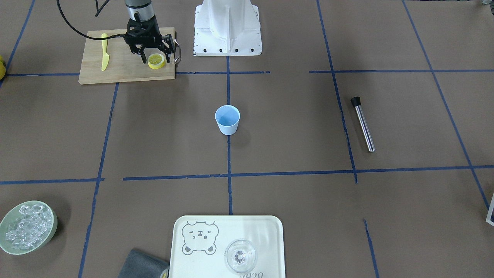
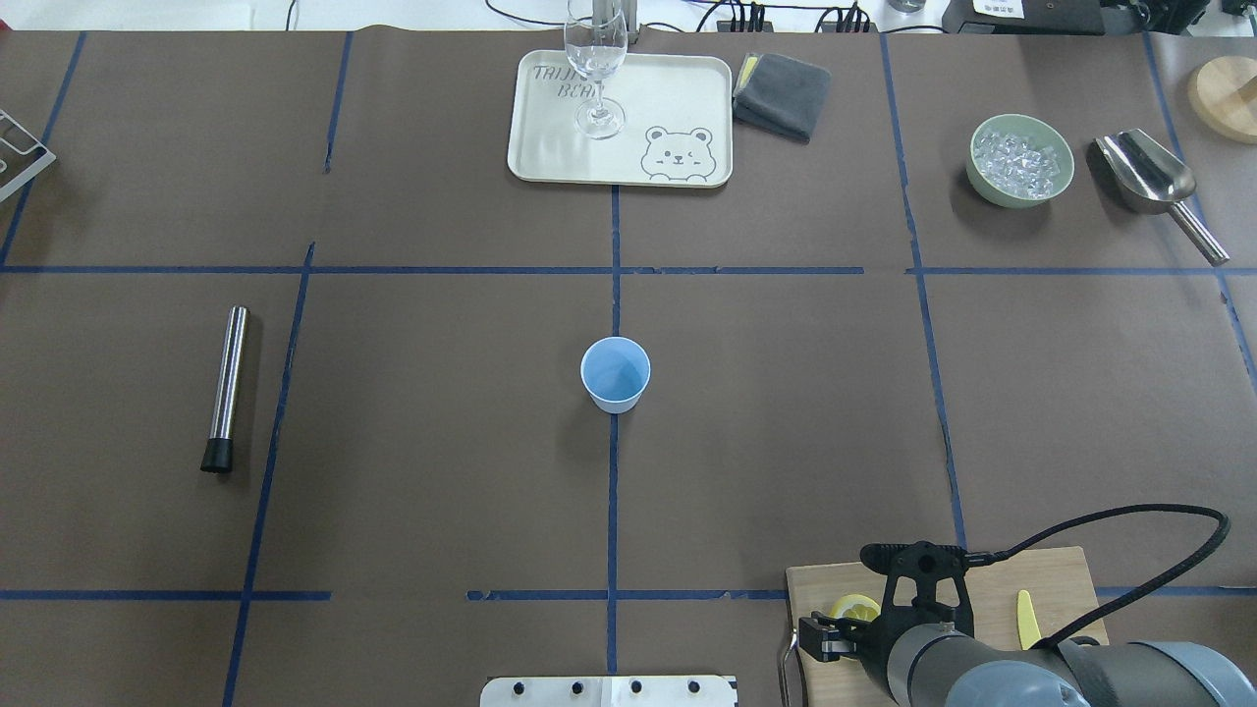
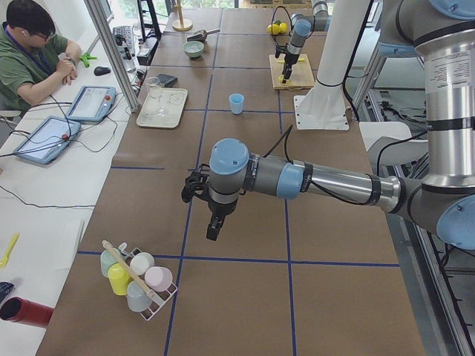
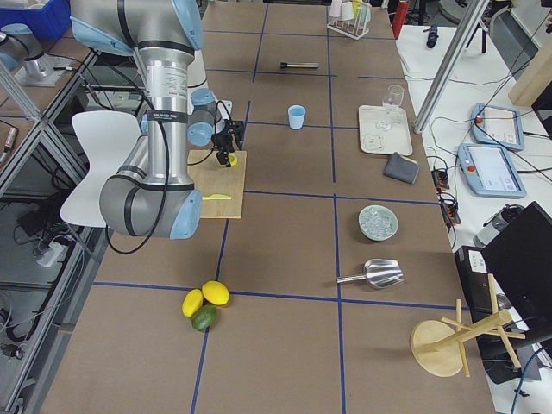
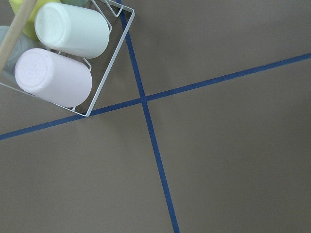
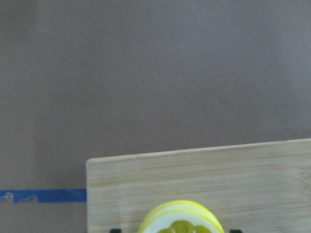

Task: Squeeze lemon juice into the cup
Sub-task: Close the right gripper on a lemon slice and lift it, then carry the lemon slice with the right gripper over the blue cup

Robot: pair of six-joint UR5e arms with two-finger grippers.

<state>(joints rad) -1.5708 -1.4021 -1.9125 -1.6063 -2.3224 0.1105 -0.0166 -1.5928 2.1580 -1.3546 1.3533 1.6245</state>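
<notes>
The lemon (image 1: 156, 60) is a small stack of yellow-rinded slices on the wooden cutting board (image 1: 123, 71). My right gripper (image 1: 156, 59) is open and low over the board, with a finger on each side of the lemon. The right wrist view shows the lemon (image 6: 181, 222) at the bottom edge between two dark fingertips. The light-blue cup (image 1: 227, 119) stands upright and empty at the table's centre, far from the board; it also shows in the overhead view (image 2: 615, 373). My left gripper (image 3: 215, 226) hangs over bare table far from both, and I cannot tell whether it is open or shut.
A yellow plastic knife (image 1: 104, 52) lies on the board. A metal rod with a black end (image 1: 362, 124) lies on my left side. A tray (image 1: 193, 266) holds a clear glass (image 1: 240, 256). A bowl of ice (image 1: 27, 227) and a wire rack of cups (image 5: 63, 58) stand apart.
</notes>
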